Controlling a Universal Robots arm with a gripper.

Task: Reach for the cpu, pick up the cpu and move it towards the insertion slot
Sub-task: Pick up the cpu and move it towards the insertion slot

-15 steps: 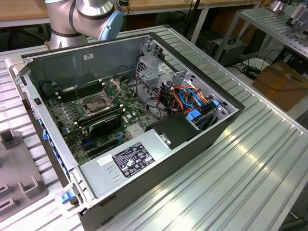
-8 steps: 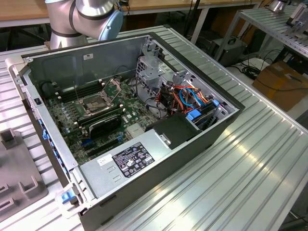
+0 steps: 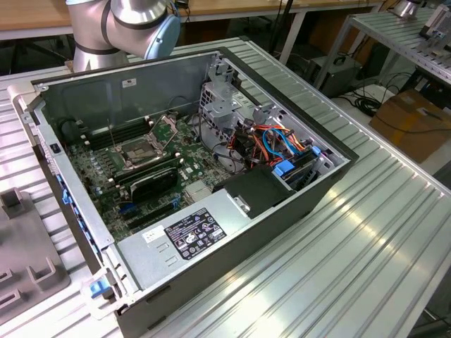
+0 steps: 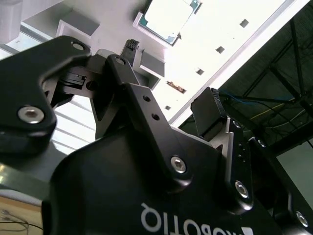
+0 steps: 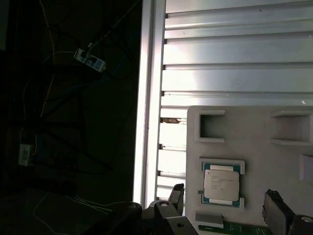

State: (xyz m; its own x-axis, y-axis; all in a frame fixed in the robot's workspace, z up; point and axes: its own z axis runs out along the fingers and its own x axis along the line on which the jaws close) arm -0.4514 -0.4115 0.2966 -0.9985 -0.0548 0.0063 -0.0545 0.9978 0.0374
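The small, thin, square cpu (image 5: 221,185) with its pale silvery metal face lies flat and untouched in a recess of a matte pale grey plastic holder (image 5: 254,127) on the ribbed aluminium bench (image 5: 234,73). Our black gripper (image 4: 168,76) hovers near it, jaws spread wide and empty. We judge the chip light, stiff, fragile and slick-faced, so best taken by two opposite edges. The shiny-framed square insertion slot (image 3: 139,150) sits inside the open grey computer case (image 3: 268,253).
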